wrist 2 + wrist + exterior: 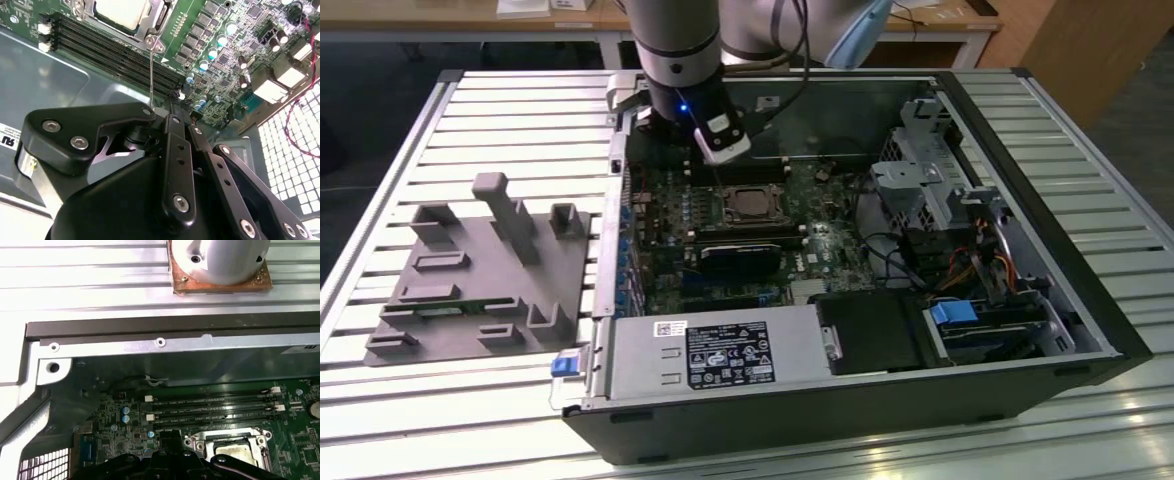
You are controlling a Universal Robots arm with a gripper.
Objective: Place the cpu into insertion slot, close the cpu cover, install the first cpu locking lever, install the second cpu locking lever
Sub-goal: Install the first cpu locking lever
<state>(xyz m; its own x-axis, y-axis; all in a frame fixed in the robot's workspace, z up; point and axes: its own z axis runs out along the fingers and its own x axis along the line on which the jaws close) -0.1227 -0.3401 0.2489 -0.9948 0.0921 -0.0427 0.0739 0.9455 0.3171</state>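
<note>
The cpu (122,11) is seen seated in the insertion slot (726,208), on the green motherboard (220,85) inside the open computer case (1067,330). Its pale metal top is framed by the cpu cover (156,15), which is laid down around it. The gripper (720,142) is held above the board, near the slot on the side towards the case wall at the back of the exterior view, and apart from the chip. In the second wrist view a bank of memory slots (110,47) is found between the black gripper body and the slot. A thin locking lever (151,75) is stretched from the slot's corner towards the gripper. Whether the lever is touched cannot be told, but the gripper is together.
</note>
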